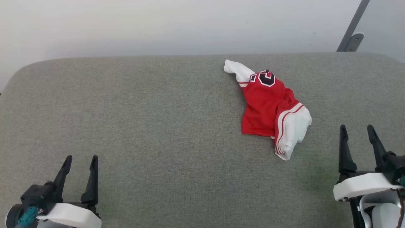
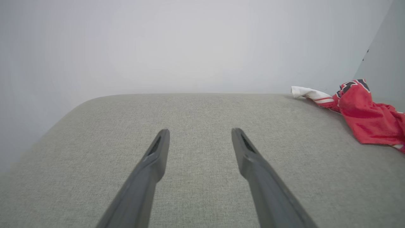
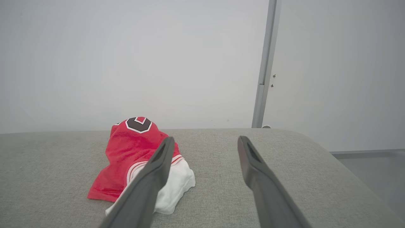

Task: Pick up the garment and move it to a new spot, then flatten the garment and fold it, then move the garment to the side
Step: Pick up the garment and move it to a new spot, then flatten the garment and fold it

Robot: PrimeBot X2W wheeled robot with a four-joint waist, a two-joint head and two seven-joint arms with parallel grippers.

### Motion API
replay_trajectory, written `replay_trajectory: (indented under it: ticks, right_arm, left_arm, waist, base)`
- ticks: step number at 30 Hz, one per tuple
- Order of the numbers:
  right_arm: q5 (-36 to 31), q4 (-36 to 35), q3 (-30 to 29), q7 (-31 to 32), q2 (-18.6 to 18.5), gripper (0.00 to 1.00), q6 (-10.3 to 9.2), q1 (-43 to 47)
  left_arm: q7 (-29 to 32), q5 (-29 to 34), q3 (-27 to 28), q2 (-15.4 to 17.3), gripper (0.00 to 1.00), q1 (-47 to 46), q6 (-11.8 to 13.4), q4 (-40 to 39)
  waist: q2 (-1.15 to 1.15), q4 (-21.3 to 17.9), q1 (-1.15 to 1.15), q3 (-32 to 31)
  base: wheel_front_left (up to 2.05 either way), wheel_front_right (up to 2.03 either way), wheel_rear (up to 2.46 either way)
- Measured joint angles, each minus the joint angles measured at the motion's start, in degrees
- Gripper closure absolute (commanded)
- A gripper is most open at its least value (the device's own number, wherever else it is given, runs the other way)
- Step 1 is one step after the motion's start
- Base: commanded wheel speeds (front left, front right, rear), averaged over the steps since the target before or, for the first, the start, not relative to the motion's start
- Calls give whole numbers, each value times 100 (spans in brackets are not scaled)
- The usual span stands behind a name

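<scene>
**Garment ahead and to the left of my right pincer**

The garment [image 1: 269, 107], a crumpled red jersey T-shirt with white short sleeves, striped trim and black-and-white block lettering, lies on the right half of the grey woven-fabric surface [image 1: 152, 114], nearer the far edge than the near one. Its long axis runs on a diagonal. One white sleeve points away to the far left and a white bunched end points back toward my right side.

My right pincer [image 1: 356, 127] is wide open and holds nothing. It sits near that white end but apart from it, with the cloth forward and to its left. My left pincer [image 1: 82, 157], also spread and empty, is well apart from the garment across bare fabric. I judge the pick-up belongs to my right arm, with a reach forward and inward.

From the head, I get the plan: the diagonal and the gap. My right wrist view adds height, showing the shirt humped up with the lettering at its peak. There my left finger overlaps the white end, though that is only line of sight. My left wrist view shows the far sleeve lying flat. I cannot say for certain whether the near white bunch is one sleeve alone or has hem folded into it.
</scene>
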Motion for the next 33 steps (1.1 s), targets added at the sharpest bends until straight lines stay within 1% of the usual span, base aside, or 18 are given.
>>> replay_trajectory:
  ticks: [4, 7, 10, 19, 21, 23, 24, 25, 26, 27, 29, 30, 31, 32, 33]
  right_arm:
    - [15, 7, 68, 0, 10, 0, 1, 7]
    - [16, 37, 97, 0, 10, 0, 1, 10]
    - [18, 81, 104, 0, 9, 0, 1, 9]
    - [18, 154, 126, 0, -7, 0, 1, 3]
    - [8, 264, 181, 0, -100, 0, 1, -57]
    - [8, 423, 223, 198, -230, 0, 1, -186]
    - [8, 423, 223, 198, -230, 0, 1, -186]
    - [14, 568, 350, 677, -392, 0, 1, -417]
    - [19, 625, 465, 967, -503, 0, 0, -539]
    - [19, 625, 465, 967, -503, 0, 0, -539]
    - [80, 678, 749, 1539, -761, 0, 2, -823]
    - [202, 704, 875, 1872, -881, 0, 1, -988]
    - [428, 719, 1114, 2513, -1114, 0, 2, -1284]
    - [428, 719, 1114, 2513, -1114, 0, 2, -1284]
    - [521, 734, 1222, 2855, -1234, 0, 2, -1436]
  left_arm:
    - [0, 305, 198, -192, 0, 52, -101, -115]
    - [0, 417, 254, -301, 0, 57, -155, -100]
    - [0, 512, 291, -359, 0, 74, -200, -52]
    - [0, 649, 357, -492, 0, 74, -229, -16]
    - [0, 657, 368, -539, 0, 74, -230, -32]
    - [0, 662, 330, -575, 0, 68, -230, -38]
    - [0, 662, 330, -575, 0, 68, -230, -38]
    - [0, 656, 265, -615, 0, 36, -231, -55]
    - [0, 654, 222, -635, 0, 4, -231, -59]
    - [0, 654, 222, -635, 0, 4, -231, -59]
    - [0, 638, 125, -676, 0, -108, -231, -60]
    - [0, 634, 70, -691, 0, -172, -232, -53]
    - [0, 604, -29, -717, 0, -268, -237, -35]
    - [0, 604, -29, -717, 0, -268, -237, -35]
    - [0, 591, -74, -732, 0, -315, -237, -22]
  waist:
    - [0, -18, 0, 48]
    - [0, -34, 0, 74]
    - [0, -44, 0, 90]
    - [0, -15, 0, 135]
    - [0, 1, 0, 185]
    - [0, 18, 0, 246]
    - [0, 18, 0, 246]
    - [0, 40, 0, 332]
    - [0, 54, 0, 382]
    - [0, 54, 0, 382]
    - [0, 88, 0, 503]
    - [0, 110, 0, 570]
    - [0, 153, 0, 706]
    - [0, 153, 0, 706]
    - [0, 177, 0, 781]
  base:
    - [0, 0, 0]
    - [0, 0, 0]
    - [0, 0, 0]
    - [0, 0, 0]
    - [0, 0, 0]
    - [0, 0, 0]
    - [0, 0, 0]
    - [0, 0, 0]
    - [0, 0, 0]
    - [0, 0, 0]
    - [0, 0, 0]
    - [0, 0, 0]
    - [0, 0, 0]
    - [0, 0, 0]
    - [0, 0, 0]
